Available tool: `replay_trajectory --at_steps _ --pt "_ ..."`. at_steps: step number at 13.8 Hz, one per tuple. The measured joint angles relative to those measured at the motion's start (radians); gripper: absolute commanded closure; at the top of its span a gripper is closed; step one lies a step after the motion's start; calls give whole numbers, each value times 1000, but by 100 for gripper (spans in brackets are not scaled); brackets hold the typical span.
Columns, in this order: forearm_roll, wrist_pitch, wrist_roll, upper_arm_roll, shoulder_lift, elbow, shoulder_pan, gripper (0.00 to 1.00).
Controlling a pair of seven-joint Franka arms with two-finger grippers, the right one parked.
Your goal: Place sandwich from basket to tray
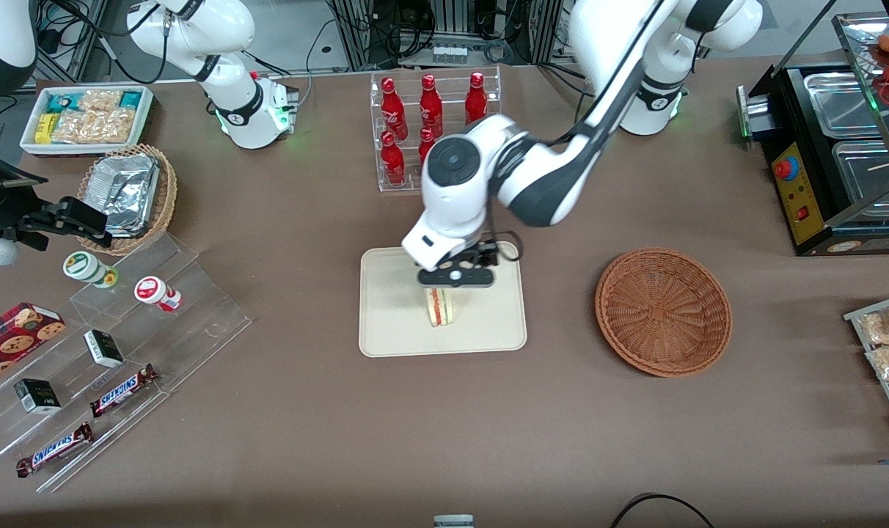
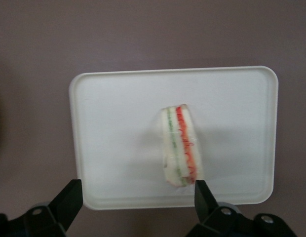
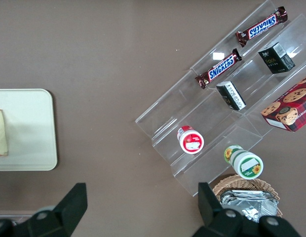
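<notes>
The sandwich (image 1: pixel 441 306) lies on the cream tray (image 1: pixel 393 323), its red and green filling edge facing up. It also shows in the left wrist view (image 2: pixel 180 147) on the tray (image 2: pixel 113 128), and at the edge of the right wrist view (image 3: pixel 0 132). My left gripper (image 1: pixel 455 287) hovers just above the tray, over the sandwich's end farther from the front camera. Its fingers (image 2: pixel 70 200) stand wide open and hold nothing; one fingertip is close beside the sandwich's end. The reddish-brown wicker basket (image 1: pixel 663 312) sits empty toward the working arm's end of the table.
A clear rack of red bottles (image 1: pixel 431 117) stands farther from the front camera than the tray. Clear display steps with snack bars and cups (image 1: pixel 107 352), a tan basket of foil containers (image 1: pixel 127 194) and a white snack box (image 1: pixel 89 117) lie toward the parked arm's end.
</notes>
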Motion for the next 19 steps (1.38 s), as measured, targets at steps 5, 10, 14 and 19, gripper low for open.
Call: replay_trajectory --at_steps 5,10,14,19 --pt "0 -152 37 4 -178 -4 165 0" --pt "-1 -317 253 5 -321 -24 339 0" --pt "-15 -342 453 5 -432 -115 439 0" --pt "-29 -350 642 26 -556 -234 526 0"
